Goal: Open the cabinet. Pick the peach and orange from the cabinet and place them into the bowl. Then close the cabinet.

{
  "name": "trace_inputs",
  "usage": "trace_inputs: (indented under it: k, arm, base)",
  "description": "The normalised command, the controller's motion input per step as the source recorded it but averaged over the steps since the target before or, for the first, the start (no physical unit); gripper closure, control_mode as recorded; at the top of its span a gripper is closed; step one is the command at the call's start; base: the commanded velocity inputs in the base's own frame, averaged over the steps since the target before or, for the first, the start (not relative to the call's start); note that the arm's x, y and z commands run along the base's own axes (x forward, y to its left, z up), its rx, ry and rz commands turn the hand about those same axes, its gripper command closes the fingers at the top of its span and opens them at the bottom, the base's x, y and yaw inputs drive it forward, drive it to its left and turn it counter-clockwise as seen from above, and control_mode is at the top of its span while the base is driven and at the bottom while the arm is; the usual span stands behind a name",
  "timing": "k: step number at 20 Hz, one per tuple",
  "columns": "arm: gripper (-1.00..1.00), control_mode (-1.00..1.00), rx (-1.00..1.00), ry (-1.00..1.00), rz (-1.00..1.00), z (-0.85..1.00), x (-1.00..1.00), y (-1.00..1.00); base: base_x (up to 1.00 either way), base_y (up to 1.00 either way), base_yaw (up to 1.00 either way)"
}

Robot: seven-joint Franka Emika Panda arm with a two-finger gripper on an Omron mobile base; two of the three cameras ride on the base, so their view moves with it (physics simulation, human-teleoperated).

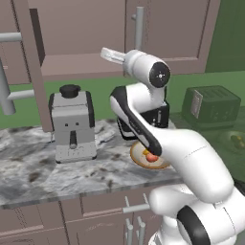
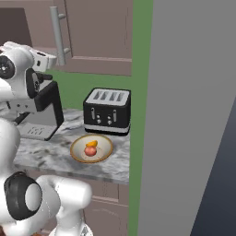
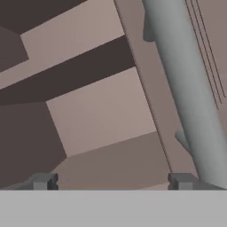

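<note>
Hand view shows the hand [image 3: 111, 181] spread wide and grasping nothing, facing the cabinet [image 3: 97, 111] interior beside a grey bar handle [image 3: 186, 88]. Right base view shows the peach [image 2: 90, 150] and orange [image 2: 92, 144] touching inside the bowl [image 2: 76, 154], near the surface [image 2: 46, 156] front edge, before the toaster [image 2: 107, 110].

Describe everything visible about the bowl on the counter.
The bowl is shallow and round, with a tan-brown rim and a pale cream inside. It sits flat on the marbled grey counter, in front of the black toaster. Inside lie the reddish peach and, right behind it, the orange. In the left base view the robot's arm hides part of it.
</note>
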Motion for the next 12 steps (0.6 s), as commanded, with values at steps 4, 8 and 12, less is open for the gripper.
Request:
trace_inputs:
  k: [4, 8, 12]
  arm:
    - [-1.0, -1.0, 0.0, 0.0, 0.0, 0.4, -1.0, 0.11]
    - [-1.0, -1.0, 0.0, 0.01, 0.0, -0.1, -1.0, 0.03]
    - [-1.0, -1.0, 0.0, 0.0, 0.0, -0.33, -1.0, -0.08]
  base:
    - [0.0, 0.0, 0.0]
    - [0.0, 0.0, 0.0]
    - [0.0, 0.0, 0.0]
